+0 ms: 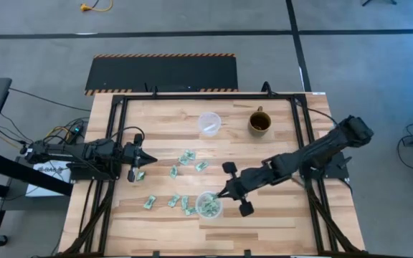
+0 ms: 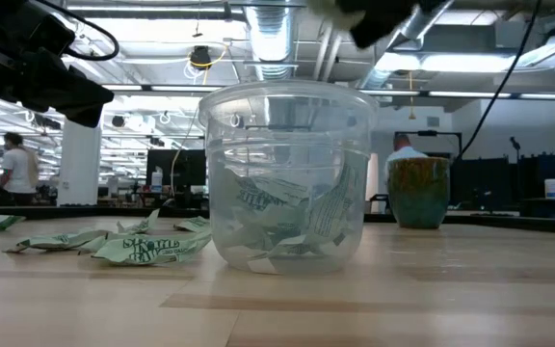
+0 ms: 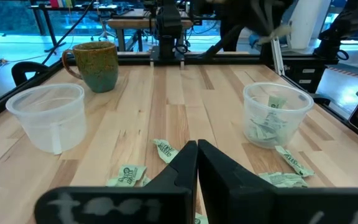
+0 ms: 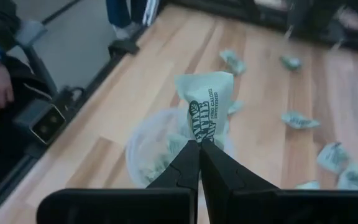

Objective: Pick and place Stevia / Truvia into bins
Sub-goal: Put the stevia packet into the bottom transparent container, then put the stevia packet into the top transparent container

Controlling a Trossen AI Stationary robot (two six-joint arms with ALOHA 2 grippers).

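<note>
While the right claw [image 4: 199, 144] pinches one Stevia packet [image 4: 206, 106] between closed fingers, it hangs just above the filled bin [image 1: 209, 206], which sits near the tabletop's [image 1: 278, 215] front edge and already holds several packets. Loose packets [image 1: 179, 203] lie beside that bin and further back from it. Left of the bin, the left claw [image 1: 140, 165] hovers well above the table with fingers together, gripping nothing. Well behind the filled bin stands the empty bin [image 1: 209, 123], with a brown mug [image 1: 259, 122] beside it.
</note>
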